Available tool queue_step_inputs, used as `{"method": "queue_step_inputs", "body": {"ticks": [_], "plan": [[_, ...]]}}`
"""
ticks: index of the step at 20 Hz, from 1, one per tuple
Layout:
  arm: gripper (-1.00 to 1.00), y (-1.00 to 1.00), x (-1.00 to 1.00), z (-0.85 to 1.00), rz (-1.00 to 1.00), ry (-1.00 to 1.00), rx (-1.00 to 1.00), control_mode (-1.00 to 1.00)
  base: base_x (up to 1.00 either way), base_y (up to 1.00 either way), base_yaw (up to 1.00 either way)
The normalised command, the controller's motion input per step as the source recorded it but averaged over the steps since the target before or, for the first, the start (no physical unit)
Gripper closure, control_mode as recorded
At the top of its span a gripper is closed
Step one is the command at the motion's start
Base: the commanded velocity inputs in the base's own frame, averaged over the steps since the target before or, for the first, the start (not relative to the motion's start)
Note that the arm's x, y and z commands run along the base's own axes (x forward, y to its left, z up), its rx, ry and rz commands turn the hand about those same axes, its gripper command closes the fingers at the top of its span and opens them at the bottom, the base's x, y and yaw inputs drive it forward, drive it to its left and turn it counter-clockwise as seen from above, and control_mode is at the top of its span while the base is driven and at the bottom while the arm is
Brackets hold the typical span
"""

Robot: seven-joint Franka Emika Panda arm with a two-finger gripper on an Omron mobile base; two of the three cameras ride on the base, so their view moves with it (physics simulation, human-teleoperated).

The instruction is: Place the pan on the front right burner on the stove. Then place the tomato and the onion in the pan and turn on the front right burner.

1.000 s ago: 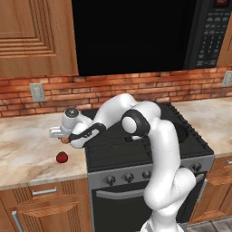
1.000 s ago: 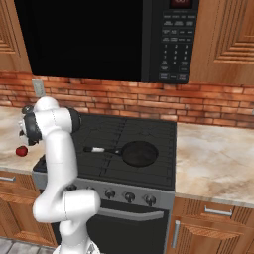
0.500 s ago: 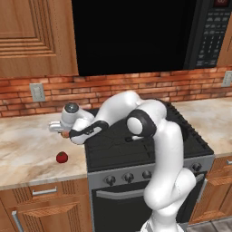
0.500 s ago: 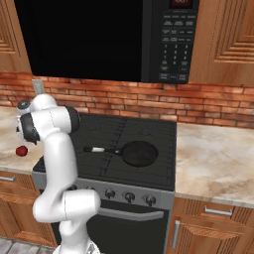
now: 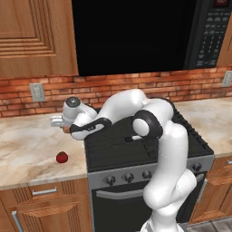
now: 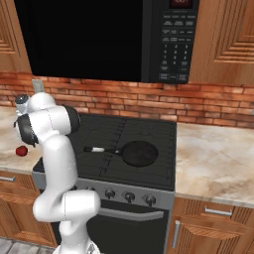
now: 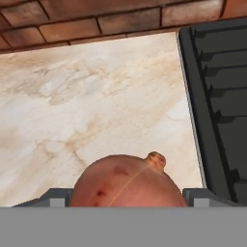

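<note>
My gripper (image 5: 63,126) hangs over the counter just left of the stove (image 5: 118,150), shut on the tan-pink onion (image 5: 66,130). In the hand view the onion (image 7: 126,183) bulges between the two finger tips, held a little above the marble. The red tomato (image 5: 61,157) lies on the counter nearer the front edge, and in the right base view the tomato (image 6: 21,151) shows beside my arm. The black pan (image 6: 140,153) rests on the front right burner (image 6: 155,171), its handle pointing left.
A brick wall (image 7: 96,19) backs the counter (image 5: 27,149). A microwave (image 6: 124,39) hangs above the stove (image 6: 124,130). Dark knobs (image 6: 129,197) line the stove front. Wood cabinets flank the microwave, and more counter (image 6: 213,158) lies to the right.
The hand has risen a little above the counter, and the onion has come up with it. Tomato and pan have stayed where they were.
</note>
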Motion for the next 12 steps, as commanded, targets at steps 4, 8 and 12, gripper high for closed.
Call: {"method": "queue_step_inputs", "body": {"ticks": [4, 8, 12], "plan": [[1.00, -0.38, -0.21, 0.15, -0.03, 0.00, 0.00, -1.00, 0.00, 0.00, 0.00], [1.00, -0.53, -0.21, 0.20, -0.02, 0.00, -0.01, -1.00, 0.00, 0.00, 0.00], [1.00, -0.52, -0.23, 0.17, -0.01, 0.00, -0.01, -1.00, 0.00, 0.00, 0.00]]}}
